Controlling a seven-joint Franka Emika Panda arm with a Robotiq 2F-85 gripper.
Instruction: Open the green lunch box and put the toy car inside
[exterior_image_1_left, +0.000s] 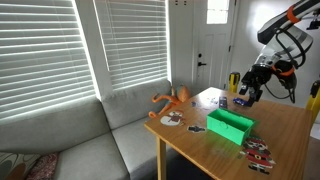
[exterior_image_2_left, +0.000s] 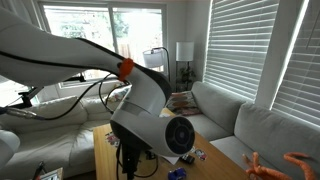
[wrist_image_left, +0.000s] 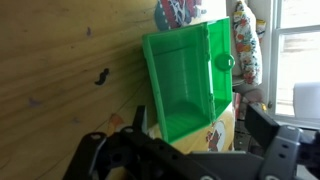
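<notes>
The green lunch box (exterior_image_1_left: 230, 125) sits near the middle of the wooden table (exterior_image_1_left: 285, 125). In the wrist view the lunch box (wrist_image_left: 185, 75) is seen from above, open, with its empty inside showing and its lid standing along the right side. My gripper (exterior_image_1_left: 250, 88) hangs well above the table's far end, apart from the box. In the wrist view its fingers (wrist_image_left: 200, 128) are spread wide with nothing between them. A small blue thing near the table's far end may be the toy car. I cannot find it in the wrist view.
An orange toy figure (exterior_image_1_left: 172, 98) lies at the table's corner by the grey sofa (exterior_image_1_left: 90, 140), and also shows in an exterior view (exterior_image_2_left: 285, 165). Flat picture cards (exterior_image_1_left: 172, 120) lie near the box. The box stands right on the table top.
</notes>
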